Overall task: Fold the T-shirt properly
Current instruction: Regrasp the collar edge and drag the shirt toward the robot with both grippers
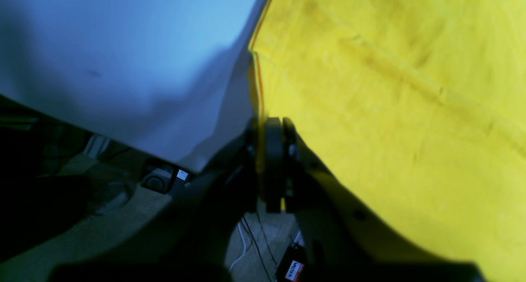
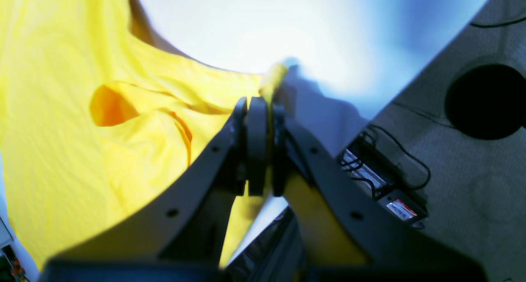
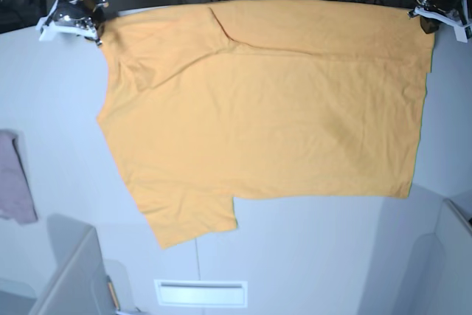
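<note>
Orange-yellow T-shirt (image 3: 280, 108) lay on the white surface (image 3: 332, 256) — far side folded in. Left tool (image 1: 273, 121) and right tool (image 2: 259, 101) each pinched a far corner — the other folds remained.

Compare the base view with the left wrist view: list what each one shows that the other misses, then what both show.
Only the base view: the whole T-shirt with its far side folded in, the right gripper pinching its other far corner, and a small mauve cloth at the table's edge.
Only the left wrist view: the floor under the table with cables.
Both: the left gripper shut on the shirt's edge, and the table.
</note>
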Controlling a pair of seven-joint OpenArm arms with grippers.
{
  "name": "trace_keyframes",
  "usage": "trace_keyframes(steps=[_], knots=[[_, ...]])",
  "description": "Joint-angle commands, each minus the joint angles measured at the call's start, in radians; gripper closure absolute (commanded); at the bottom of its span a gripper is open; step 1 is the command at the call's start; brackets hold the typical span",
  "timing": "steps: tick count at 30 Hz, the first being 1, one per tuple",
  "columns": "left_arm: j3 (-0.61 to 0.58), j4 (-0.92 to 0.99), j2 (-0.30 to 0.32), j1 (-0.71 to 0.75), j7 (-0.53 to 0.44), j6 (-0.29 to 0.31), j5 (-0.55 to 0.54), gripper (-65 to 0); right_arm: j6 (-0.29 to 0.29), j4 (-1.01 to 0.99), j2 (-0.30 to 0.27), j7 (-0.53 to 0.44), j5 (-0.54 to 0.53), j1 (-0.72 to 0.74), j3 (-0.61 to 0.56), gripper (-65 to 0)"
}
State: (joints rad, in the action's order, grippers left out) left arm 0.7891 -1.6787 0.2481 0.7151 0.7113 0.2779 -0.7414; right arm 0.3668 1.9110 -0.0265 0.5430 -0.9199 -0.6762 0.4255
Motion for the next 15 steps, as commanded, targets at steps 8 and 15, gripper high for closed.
trace_keyframes(steps=[8,15], knots=[[0.014,-0.014,0.01,0.013,-0.017,-0.001,-0.005,-4.3,0.001,0.023,-0.003,-0.011,-0.003,-0.026,0.008,-13.8],[0.115,-0.018,0.0,0.01,-0.017,-0.001,-0.011,-42.5,0.001,0.058,-0.002,-0.027,-0.001,-0.046,0.074,-31.2]])
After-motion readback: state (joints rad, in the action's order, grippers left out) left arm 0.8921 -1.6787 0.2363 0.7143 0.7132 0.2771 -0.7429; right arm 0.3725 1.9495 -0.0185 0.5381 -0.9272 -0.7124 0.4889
